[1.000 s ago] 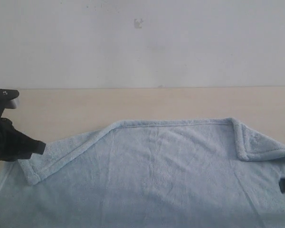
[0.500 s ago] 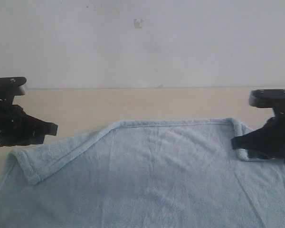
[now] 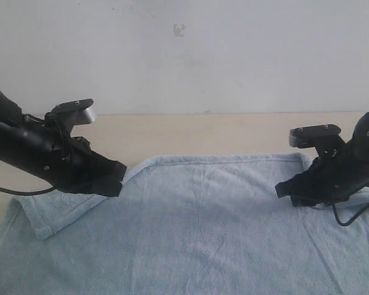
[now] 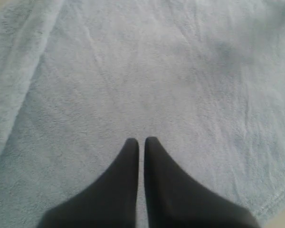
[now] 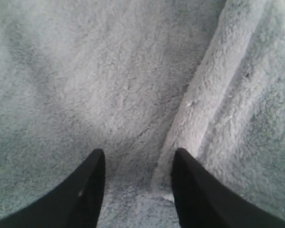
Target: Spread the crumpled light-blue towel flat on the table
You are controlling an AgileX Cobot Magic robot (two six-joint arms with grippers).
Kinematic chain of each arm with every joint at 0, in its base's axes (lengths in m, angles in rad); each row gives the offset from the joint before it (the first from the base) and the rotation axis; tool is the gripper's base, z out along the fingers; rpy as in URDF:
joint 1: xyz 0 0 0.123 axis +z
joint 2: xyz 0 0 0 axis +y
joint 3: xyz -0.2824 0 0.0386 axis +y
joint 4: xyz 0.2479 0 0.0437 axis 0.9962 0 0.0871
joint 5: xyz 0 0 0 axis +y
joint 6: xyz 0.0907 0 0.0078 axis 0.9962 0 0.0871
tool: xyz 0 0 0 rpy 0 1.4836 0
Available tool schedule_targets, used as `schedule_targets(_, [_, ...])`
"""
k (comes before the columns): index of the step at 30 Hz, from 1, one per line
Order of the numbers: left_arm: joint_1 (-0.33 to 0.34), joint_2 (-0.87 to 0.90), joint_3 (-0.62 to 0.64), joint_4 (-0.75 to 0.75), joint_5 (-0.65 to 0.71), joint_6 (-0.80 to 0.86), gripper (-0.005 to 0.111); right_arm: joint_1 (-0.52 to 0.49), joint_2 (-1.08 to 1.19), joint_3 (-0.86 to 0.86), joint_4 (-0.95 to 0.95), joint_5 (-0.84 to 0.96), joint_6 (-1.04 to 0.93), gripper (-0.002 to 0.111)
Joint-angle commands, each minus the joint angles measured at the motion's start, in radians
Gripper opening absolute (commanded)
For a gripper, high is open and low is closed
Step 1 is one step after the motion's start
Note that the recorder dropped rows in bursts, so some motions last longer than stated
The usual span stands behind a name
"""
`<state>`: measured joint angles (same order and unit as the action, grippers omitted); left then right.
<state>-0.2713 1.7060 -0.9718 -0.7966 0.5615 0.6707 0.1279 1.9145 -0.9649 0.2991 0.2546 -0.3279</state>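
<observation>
tabletop [image 3: 203,132] crosses mid frame. towel [image 3: 209,233] fills the lower frame; my left tool [image 3: 114,182], shut, by its left fold, right tool [image 3: 287,190], parted, over the right fold.

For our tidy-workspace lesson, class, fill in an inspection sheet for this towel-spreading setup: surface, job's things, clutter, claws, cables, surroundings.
Surface: pale wood-look table, towel covering its near part.
Job's things: light-blue towel mostly flat; far left corner folded over; folded hem by the right claw.
Clutter: nothing seen.
Claws: left claw shut, over the towel; right claw open at the fold's edge.
Cables: black cable under left arm; second cable loops over towel.
Surroundings: plain white wall, one small mark.
</observation>
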Motion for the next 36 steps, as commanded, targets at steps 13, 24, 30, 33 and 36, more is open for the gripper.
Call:
schedule_targets(13, [-0.009,-0.003,-0.005,-0.06,0.019,0.089,0.004,-0.088,0.029,-0.002,-0.002,-0.011,0.004,0.024])
schedule_targets(24, [-0.009,-0.003,-0.005,-0.06,0.015,0.089,0.004,-0.107,-0.128,-0.004,-0.042,-0.072,-0.026,0.0])
schedule_targets(30, [-0.009,-0.003,-0.005,-0.06,0.019,0.089,0.004,-0.215,-0.142,0.004,-0.053,-0.109,-0.018,0.0])
schedule_targets(33, [-0.009,-0.003,-0.005,-0.059,0.019,0.089,0.004,-0.273,-0.132,0.006,-0.049,-0.138,0.047,0.0])
schedule_targets(36, [-0.009,-0.003,-0.005,-0.059,0.019,0.089,0.004,-0.318,-0.115,0.006,-0.047,-0.161,0.125,0.006])
